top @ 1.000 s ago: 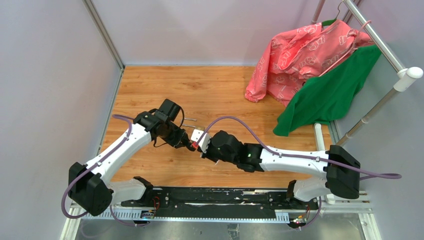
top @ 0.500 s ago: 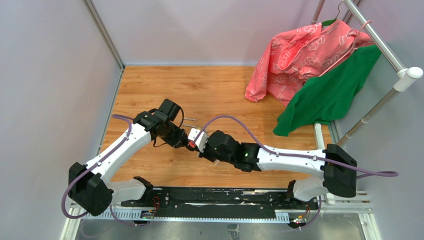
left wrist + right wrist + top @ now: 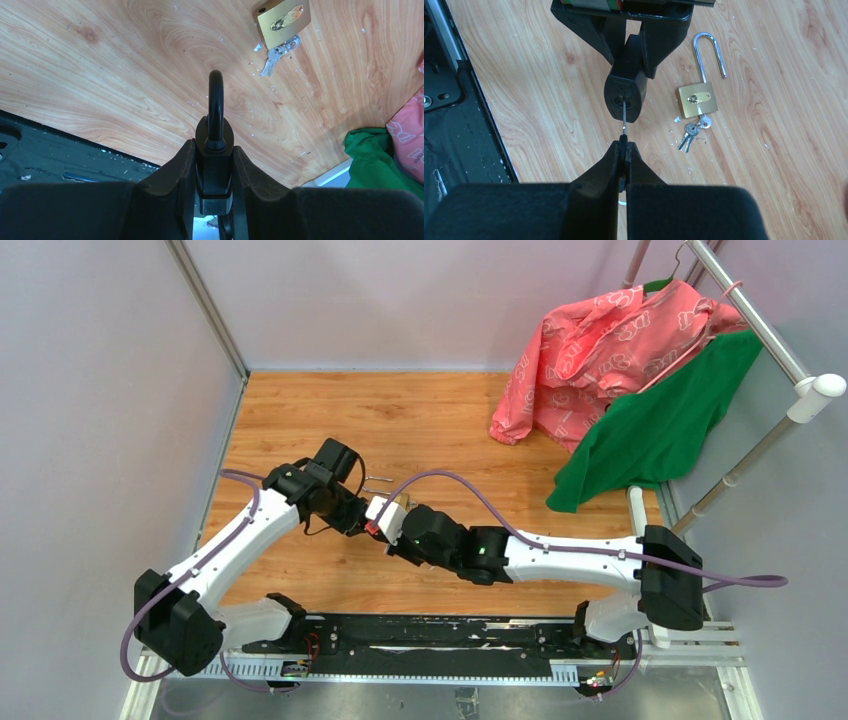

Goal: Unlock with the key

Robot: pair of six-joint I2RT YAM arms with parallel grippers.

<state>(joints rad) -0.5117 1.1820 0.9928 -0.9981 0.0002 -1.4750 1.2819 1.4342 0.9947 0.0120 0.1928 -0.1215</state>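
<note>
My left gripper is shut on a black padlock, holding it above the wooden floor with its black shackle pointing away from the wrist. In the right wrist view the padlock's underside faces my right gripper, which is shut on a small key. The key's thin blade points straight up and its tip sits in the keyhole. In the top view the two grippers meet tip to tip, the left gripper left of the right gripper.
A brass padlock with an open silver shackle lies on the floor beside a bunch of keys. Pink and green garments hang from a rack at the right. A black rail runs along the near edge.
My right arm has moved left towards the left gripper, bringing the key up to the padlock's underside. The left arm has barely moved.
</note>
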